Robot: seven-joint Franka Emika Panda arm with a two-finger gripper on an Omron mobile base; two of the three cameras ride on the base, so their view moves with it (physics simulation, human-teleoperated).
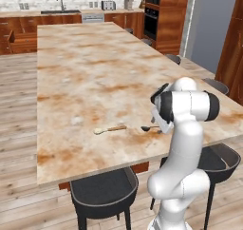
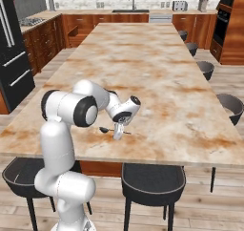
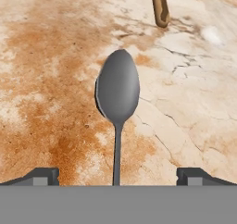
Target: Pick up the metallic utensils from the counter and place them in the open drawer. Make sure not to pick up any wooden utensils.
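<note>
A slim dark-grey metal spoon (image 3: 117, 86) lies flat on the beige marbled counter (image 1: 95, 72) near its front edge. In the hand view its bowl points away and its thin handle runs down between my fingertips (image 3: 44, 176). My gripper (image 3: 118, 177) hovers low over that handle, open, with the jaws wide on either side and nothing held. From the right base view the gripper (image 2: 117, 133) points down over the metal spoon's handle. A tan wooden spoon (image 1: 110, 129) lies just left of the metal spoon (image 1: 147, 128). A drawer (image 1: 8, 38) appears pulled out of the far wall cabinets.
Black stools (image 1: 102, 191) stand along the counter's front edge and more (image 2: 207, 68) line its right side. The wooden spoon's handle end (image 3: 160, 8) lies just beyond the metal spoon's bowl. A sink (image 2: 131, 8) and toaster (image 2: 179, 5) sit on the far wall countertop.
</note>
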